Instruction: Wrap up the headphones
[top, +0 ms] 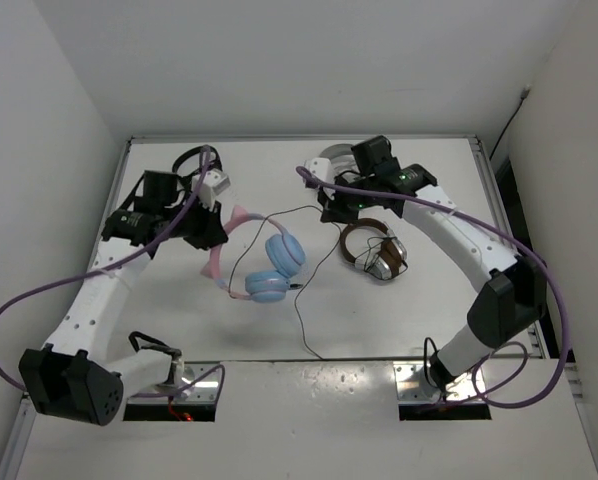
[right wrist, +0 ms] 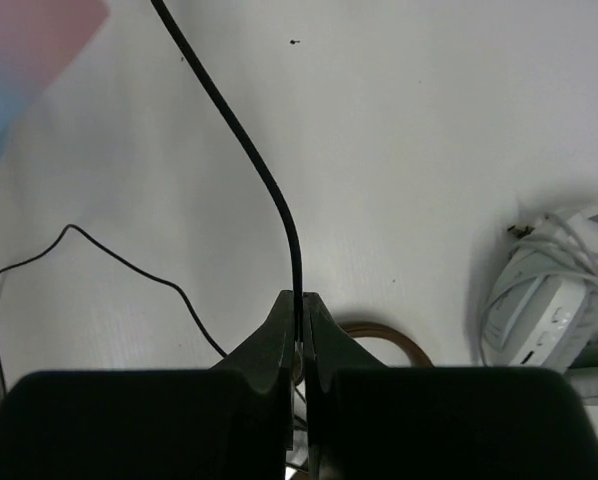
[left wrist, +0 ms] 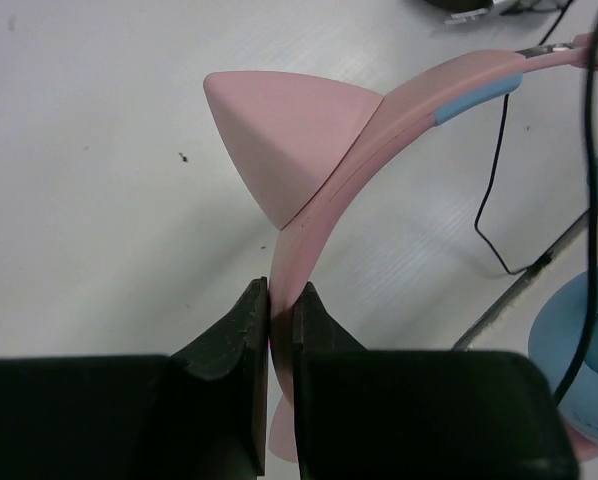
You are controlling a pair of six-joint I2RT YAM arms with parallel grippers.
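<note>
The headphones (top: 275,268) have light-blue ear cups, a pink headband (top: 223,240) with cat ears and a thin black cable (top: 301,318). They hang just left of the table's middle. My left gripper (top: 211,232) is shut on the pink headband (left wrist: 324,190), just below a cat ear (left wrist: 279,135). My right gripper (top: 331,213) is shut on the black cable (right wrist: 249,150), which runs from its tips toward the ear cups. A blue ear cup (left wrist: 579,350) shows at the right of the left wrist view.
A brown pair of headphones (top: 374,250) lies right of the blue ones, under my right arm. A small black pair (top: 191,160) sits at the back left. A white pair (right wrist: 554,295) with a wound cable lies at the back, behind my right gripper.
</note>
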